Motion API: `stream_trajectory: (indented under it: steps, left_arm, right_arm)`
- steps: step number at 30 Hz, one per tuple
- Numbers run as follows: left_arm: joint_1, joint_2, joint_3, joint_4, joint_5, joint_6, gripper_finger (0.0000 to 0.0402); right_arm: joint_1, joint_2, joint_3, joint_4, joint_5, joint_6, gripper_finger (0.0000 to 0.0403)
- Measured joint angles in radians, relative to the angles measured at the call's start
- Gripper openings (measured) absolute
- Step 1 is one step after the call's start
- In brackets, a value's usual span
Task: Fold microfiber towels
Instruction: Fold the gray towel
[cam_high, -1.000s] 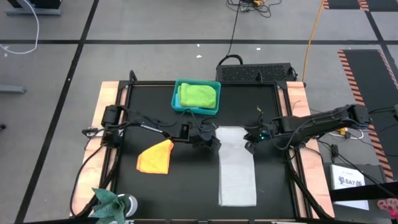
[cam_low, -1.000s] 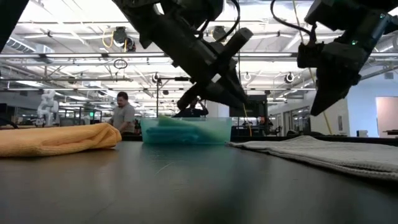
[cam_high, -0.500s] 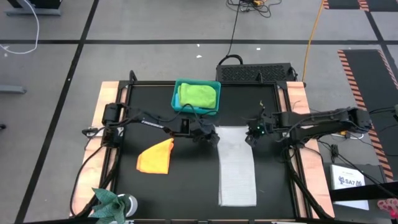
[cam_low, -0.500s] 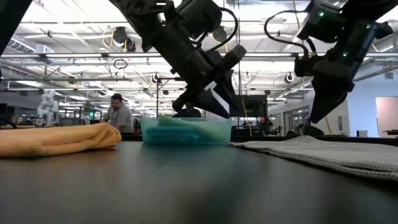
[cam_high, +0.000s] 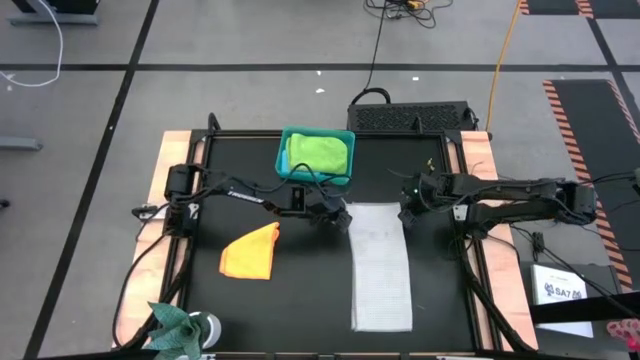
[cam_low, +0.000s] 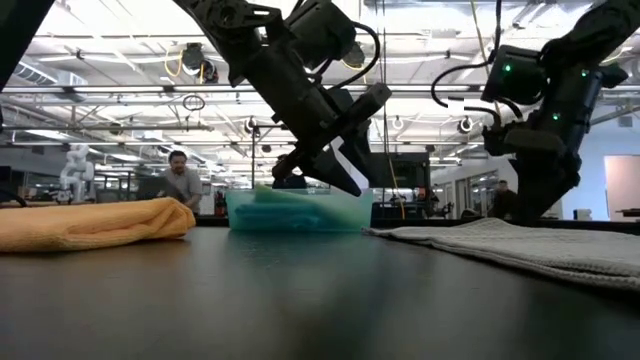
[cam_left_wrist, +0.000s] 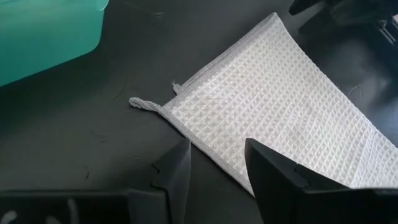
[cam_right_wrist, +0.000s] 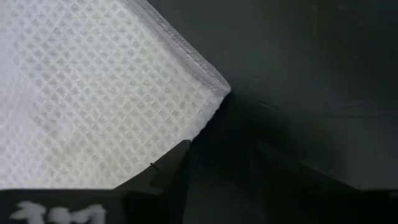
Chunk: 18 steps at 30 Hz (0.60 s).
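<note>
Grey towel (cam_high: 381, 264) lying flat on black table (cam_high: 240, 300) as long folded strip, far end between both grippers

Left gripper (cam_high: 343, 219) hovering just off towel's far left corner, fingers (cam_left_wrist: 273, 174) parted, grasping nothing

Right gripper (cam_high: 405, 214) hovering at far right corner, fingers apart, empty

Orange towel (cam_high: 251, 252) lying folded left of strip, well apart

Green towel (cam_high: 320, 153) sitting in teal bin (cam_high: 283, 160) at far edge

Person (cam_low: 181, 185) standing in room behind
</note>
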Motion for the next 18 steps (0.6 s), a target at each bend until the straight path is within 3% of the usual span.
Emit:
stream_trajectory:
  steps: [18]
  left_arm:
    - [0.031,0.094,0.0,0.089,0.055,-0.074,0.0154]
  right_arm:
    - [-0.053,0.0,-0.009,0.127,-0.053,-0.037,0.0155]
